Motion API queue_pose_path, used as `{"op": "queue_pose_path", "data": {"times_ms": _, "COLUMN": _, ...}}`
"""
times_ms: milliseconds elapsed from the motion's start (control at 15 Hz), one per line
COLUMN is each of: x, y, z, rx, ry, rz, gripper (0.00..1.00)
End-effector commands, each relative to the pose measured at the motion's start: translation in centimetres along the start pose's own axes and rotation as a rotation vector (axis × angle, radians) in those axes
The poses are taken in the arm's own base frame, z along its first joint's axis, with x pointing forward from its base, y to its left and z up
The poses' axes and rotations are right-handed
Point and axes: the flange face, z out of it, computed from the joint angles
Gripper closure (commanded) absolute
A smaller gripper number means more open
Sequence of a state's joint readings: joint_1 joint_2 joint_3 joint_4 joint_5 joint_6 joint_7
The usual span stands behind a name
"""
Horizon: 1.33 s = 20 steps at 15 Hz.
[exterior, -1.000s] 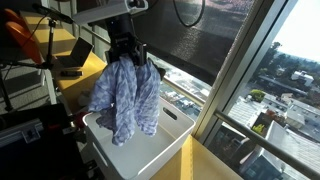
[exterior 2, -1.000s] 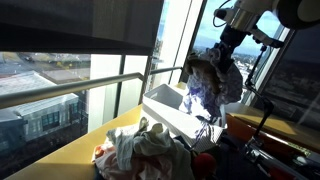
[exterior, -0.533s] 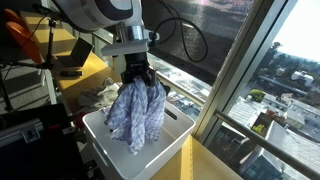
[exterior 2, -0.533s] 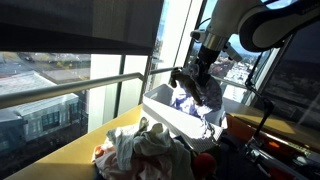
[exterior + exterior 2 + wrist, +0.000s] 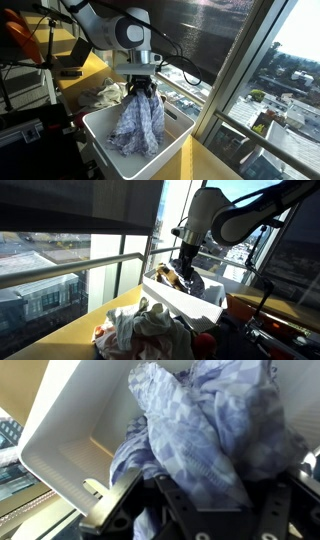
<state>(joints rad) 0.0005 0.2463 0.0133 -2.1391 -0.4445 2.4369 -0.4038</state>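
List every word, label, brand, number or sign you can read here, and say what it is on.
None: no text can be read in any view.
The blue checked cloth, the white bin and the hand show no lettering.
The buildings outside are too small and blurred to show any sign.

Tally by kind:
Robot arm (image 5: 122, 30): one.
Gripper (image 5: 143, 94): one.
Blue checked cloth (image 5: 137, 125): one, seen in all three views.
White bin (image 5: 105, 155): one. Handle slot (image 5: 92, 488): one countable in wrist view.
Laundry heap (image 5: 140, 330) beside the bin: one, in both exterior views. Pieces inside too tangled to count, at least two: one pale, one with orange.
Red item (image 5: 205, 342) next to the heap: one, kind unclear.
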Motion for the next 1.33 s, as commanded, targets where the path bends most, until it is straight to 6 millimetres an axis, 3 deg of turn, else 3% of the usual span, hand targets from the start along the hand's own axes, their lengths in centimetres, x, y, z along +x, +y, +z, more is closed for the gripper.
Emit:
{"op": "queue_pose_path", "data": {"times_ms": 0, "x": 0.4, "y": -0.4, "z": 0.3, "rx": 0.009, "ry": -0.002, "rz": -0.007, "gripper": 0.79}}
{"op": "queue_pose_path", "data": {"times_ms": 200, "x": 0.1, "y": -0.2, "z": 0.6, "rx": 0.01, "ry": -0.007, "rz": -0.001, "gripper": 0.6}}
{"op": "queue_pose_path", "data": {"times_ms": 667, "x": 0.1, "y": -0.1, "z": 0.6, "rx": 0.009, "ry": -0.007, "rz": 0.001, "gripper": 0.6}}
{"op": "queue_pose_path", "data": {"times_ms": 733, "x": 0.1, "y": -0.1, "z": 0.6, "rx": 0.009, "ry": -0.007, "rz": 0.001, "gripper": 0.35}}
{"op": "queue_pose_path", "data": {"times_ms": 867, "x": 2.3, "y": -2.1, "z": 0.0, "rx": 0.009, "ry": -0.001, "rz": -0.028, "gripper": 0.27}}
{"op": "queue_pose_path", "data": {"times_ms": 1133, "x": 7.6, "y": -6.8, "z": -3.0, "rx": 0.023, "ry": 0.058, "rz": -0.089, "gripper": 0.0}}
{"op": "queue_pose_path", "data": {"times_ms": 1267, "x": 10.5, "y": -9.0, "z": -4.9, "rx": 0.022, "ry": 0.097, "rz": -0.123, "gripper": 0.0}}
